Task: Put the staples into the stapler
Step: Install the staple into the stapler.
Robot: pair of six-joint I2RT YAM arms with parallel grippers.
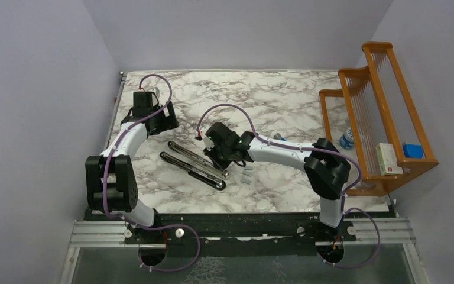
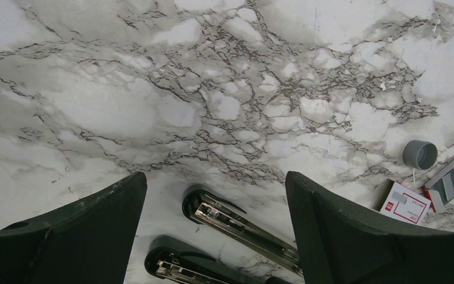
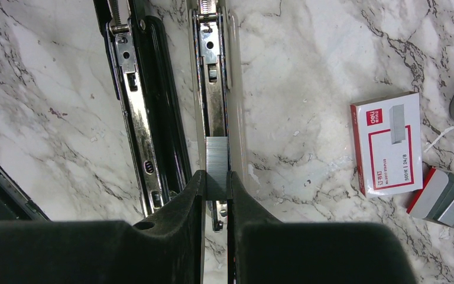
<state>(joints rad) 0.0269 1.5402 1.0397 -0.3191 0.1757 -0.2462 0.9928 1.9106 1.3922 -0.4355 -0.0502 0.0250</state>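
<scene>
Marble table (image 1: 284,100), right hand (image 3: 216,177) pinching staples (image 3: 217,155) over stapler (image 3: 213,71) channel, left hand (image 2: 214,180) wide open, holding nothing

Wide bare room across the far half of the table (image 1: 284,94). Blocked mid-table by two opened staplers (image 1: 189,168), long bars lying slantwise side by side, only a narrow lane between. Crowded just right of it by a white-and-red box (image 3: 387,145) and staples (image 3: 452,202). Walled along the right edge by a wooden rack (image 1: 384,112).
</scene>
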